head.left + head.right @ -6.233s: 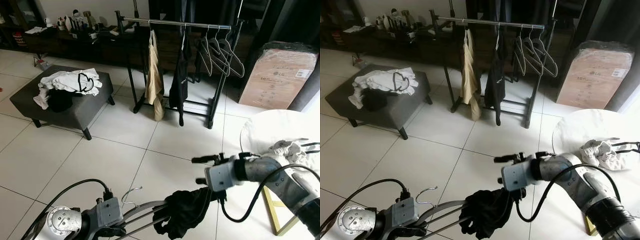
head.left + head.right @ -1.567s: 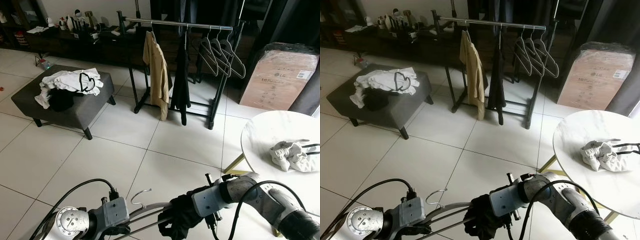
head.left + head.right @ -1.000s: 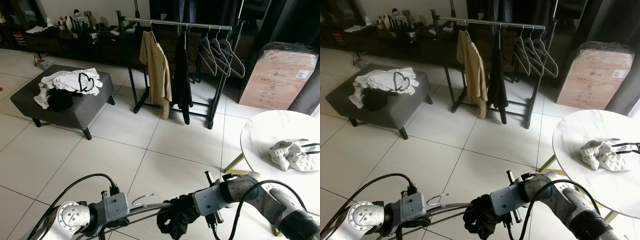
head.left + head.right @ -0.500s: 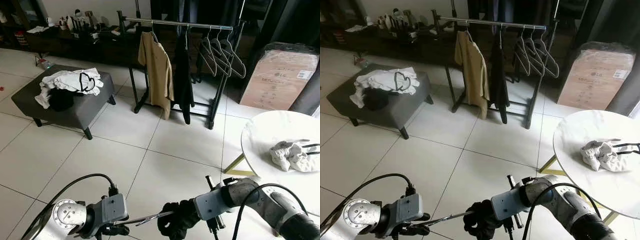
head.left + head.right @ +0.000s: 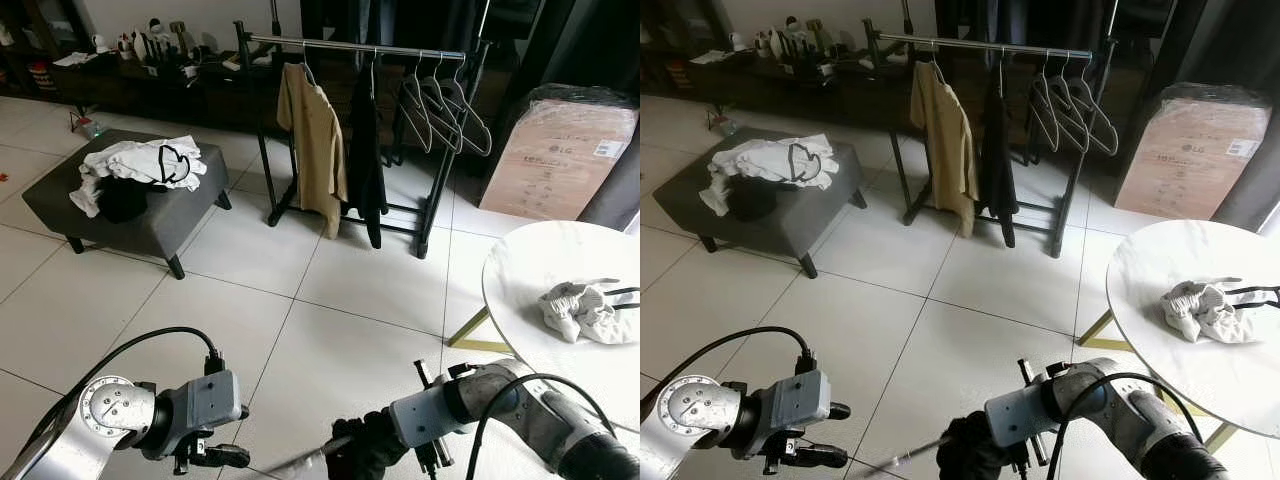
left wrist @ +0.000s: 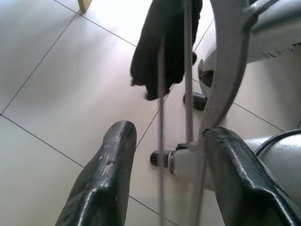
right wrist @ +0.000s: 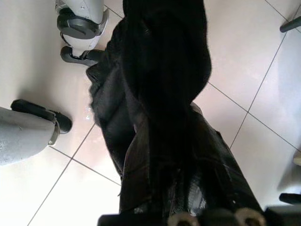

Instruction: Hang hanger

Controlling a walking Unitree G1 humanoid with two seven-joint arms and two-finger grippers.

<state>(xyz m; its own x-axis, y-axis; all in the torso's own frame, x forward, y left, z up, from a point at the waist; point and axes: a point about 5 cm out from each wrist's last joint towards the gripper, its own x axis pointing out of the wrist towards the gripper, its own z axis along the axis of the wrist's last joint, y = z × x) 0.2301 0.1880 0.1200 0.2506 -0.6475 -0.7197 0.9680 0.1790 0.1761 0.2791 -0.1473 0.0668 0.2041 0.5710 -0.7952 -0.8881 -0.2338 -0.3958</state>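
A hanger (image 5: 308,459) draped with a black garment (image 5: 362,455) sits low at the 6 o'clock edge of the head view, carried above the white tiled floor (image 5: 120,300). The right gripper (image 5: 385,455) is buried in the dark cloth; its fingers are closed on it. The left gripper (image 6: 167,188), at about 7 o'clock, has its fingers (image 6: 106,183) spread wide, the hanger's thin wires passing blurred between them without a firm grasp visible. At 12 o'clock stands the clothes rack (image 5: 345,45), holding a tan shirt (image 5: 310,140), a dark garment and several empty hangers (image 5: 440,105). A grey ottoman (image 5: 150,220) heaped with clothes lies at 10 o'clock; a round white table (image 5: 540,270) bearing crumpled cloth (image 5: 585,310) sits at 3 o'clock, a cardboard box (image 5: 565,150) beyond it.
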